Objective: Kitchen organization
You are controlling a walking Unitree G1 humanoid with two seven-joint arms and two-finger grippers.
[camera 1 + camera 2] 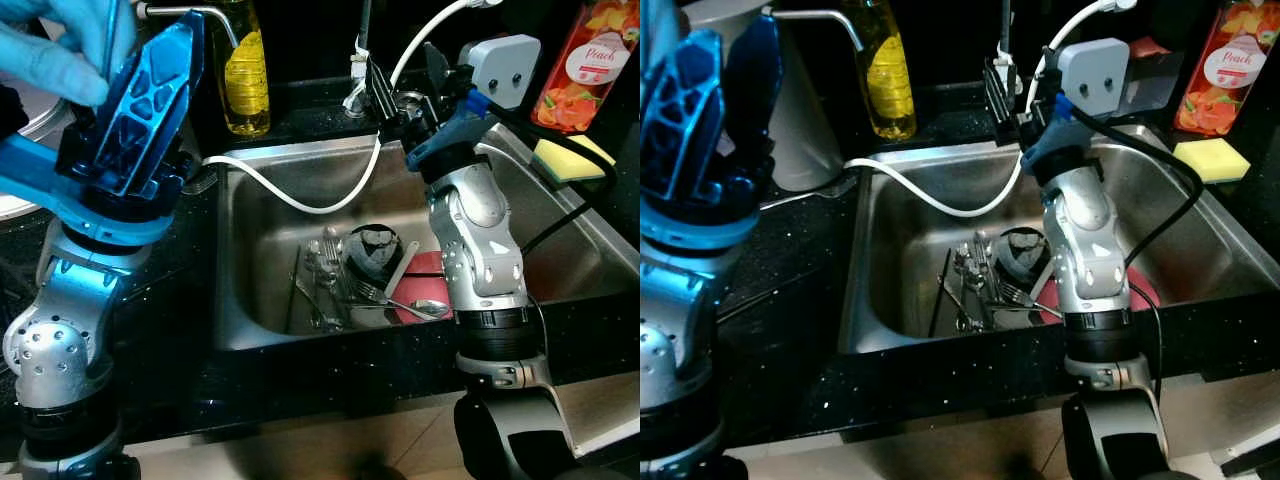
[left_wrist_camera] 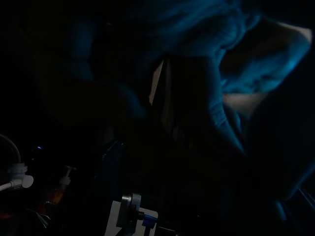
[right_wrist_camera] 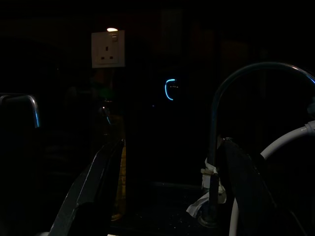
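My left gripper (image 1: 732, 40) is raised over the dark counter left of the sink, lit blue. A person's gloved hand (image 1: 60, 45) rests against it, holding something thin and upright; the same hand (image 2: 216, 59) shows dimly in the left wrist view. My right gripper (image 1: 408, 85) is open at the back of the steel sink (image 1: 300, 160), with the tap (image 3: 236, 83) just ahead and nothing held. In the basin lie several pieces of cutlery (image 1: 325, 275), a dark bowl (image 1: 375, 250), a red plate (image 1: 425, 290) and a spoon (image 1: 430, 307).
A white hose (image 1: 290, 195) loops across the basin from the tap. A yellow soap bottle (image 1: 245, 75) stands behind the sink, a white container (image 1: 800, 110) at back left. A yellow sponge (image 1: 565, 160) and a peach carton (image 1: 585, 65) sit at right. A wall socket (image 3: 108, 49) is behind.
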